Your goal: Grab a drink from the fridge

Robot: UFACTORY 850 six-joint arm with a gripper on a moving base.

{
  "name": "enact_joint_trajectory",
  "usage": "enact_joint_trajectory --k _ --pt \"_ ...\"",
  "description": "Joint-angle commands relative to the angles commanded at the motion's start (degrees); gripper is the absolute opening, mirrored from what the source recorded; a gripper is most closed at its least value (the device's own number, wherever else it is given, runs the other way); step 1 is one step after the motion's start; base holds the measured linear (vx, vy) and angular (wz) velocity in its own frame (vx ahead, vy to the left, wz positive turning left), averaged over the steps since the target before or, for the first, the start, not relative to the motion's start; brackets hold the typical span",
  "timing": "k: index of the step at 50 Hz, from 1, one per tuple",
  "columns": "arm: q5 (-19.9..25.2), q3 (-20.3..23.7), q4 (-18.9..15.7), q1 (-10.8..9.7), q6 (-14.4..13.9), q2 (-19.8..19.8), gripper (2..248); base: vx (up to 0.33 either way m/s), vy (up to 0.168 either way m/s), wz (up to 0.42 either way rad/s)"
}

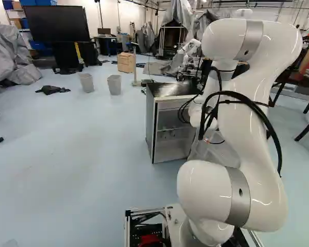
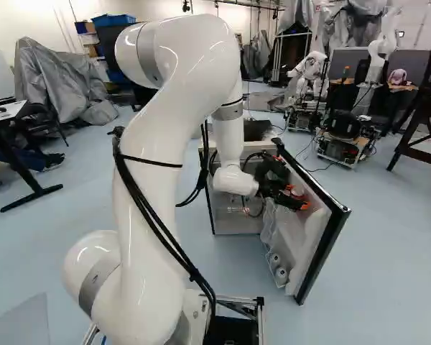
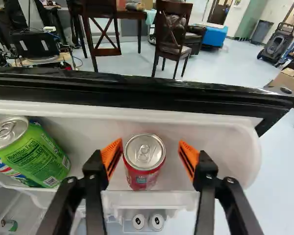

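Red can [image 3: 141,177] stands ungripped within the wide-open gripper [image 2: 297,197], its base seemingly hidden by the door shelf [image 3: 149,199].

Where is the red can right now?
In the wrist view, the red can stands in the fridge door's shelf, between the gripper's two open fingers.

Free gaps flank the red soda can [image 3: 141,175] in the door shelf [image 3: 223,166]; the green can [image 3: 35,155] blocks farther along, the shelf lip [image 3: 149,199] the near side, the black door edge [image 3: 137,91] the far.
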Motion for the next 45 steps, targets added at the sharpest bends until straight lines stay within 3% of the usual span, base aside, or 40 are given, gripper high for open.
enact_joint_trajectory --k 3,4,8,9,45 --pt "0.0 0.0 0.0 0.0 0.0 0.0 170 0.0 0.0 0.0" --pt "0.0 0.0 0.0 0.0 0.0 0.0 132 0.0 0.0 0.0" --pt "0.0 0.0 0.0 0.0 0.0 0.0 132 0.0 0.0 0.0" --pt "0.0 0.0 0.0 0.0 0.0 0.0 101 0.0 0.0 0.0" --pt "0.78 0.7 0.0 0.59 0.0 0.43 100 0.0 0.0 0.0"
